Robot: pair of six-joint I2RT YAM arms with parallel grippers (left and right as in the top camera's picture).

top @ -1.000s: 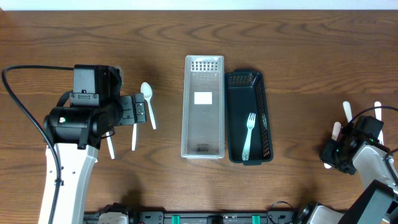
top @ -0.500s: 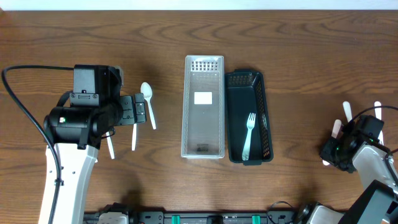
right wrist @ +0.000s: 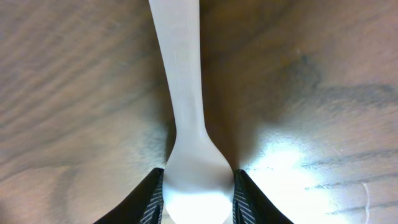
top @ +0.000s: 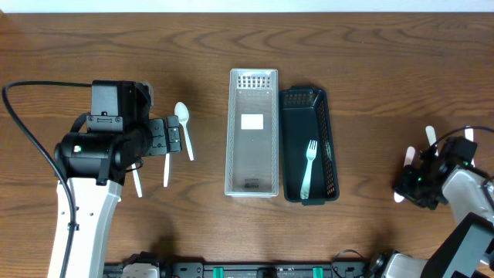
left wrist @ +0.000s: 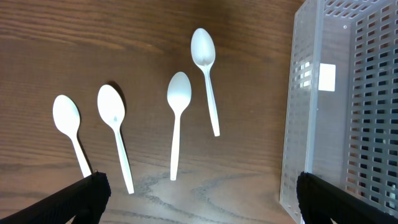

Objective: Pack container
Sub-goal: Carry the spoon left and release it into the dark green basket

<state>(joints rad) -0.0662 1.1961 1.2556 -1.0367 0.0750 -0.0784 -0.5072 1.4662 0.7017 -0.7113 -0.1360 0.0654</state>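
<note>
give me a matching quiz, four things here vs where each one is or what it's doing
1 white fork
2 clear basket
3 four white spoons
4 right gripper

a lying on the table, left of both baskets
b shut on a white utensil
c inside the dark basket
d no utensils inside

Pairs: 1-c, 2-d, 3-a, 4-b

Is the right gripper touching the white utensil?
Touching. The right wrist view shows the right gripper closed against both sides of the white utensil, no gap.

Dark brown wood-grain table (top: 370,54), with a pale strip (top: 247,5) beyond its far edge
</note>
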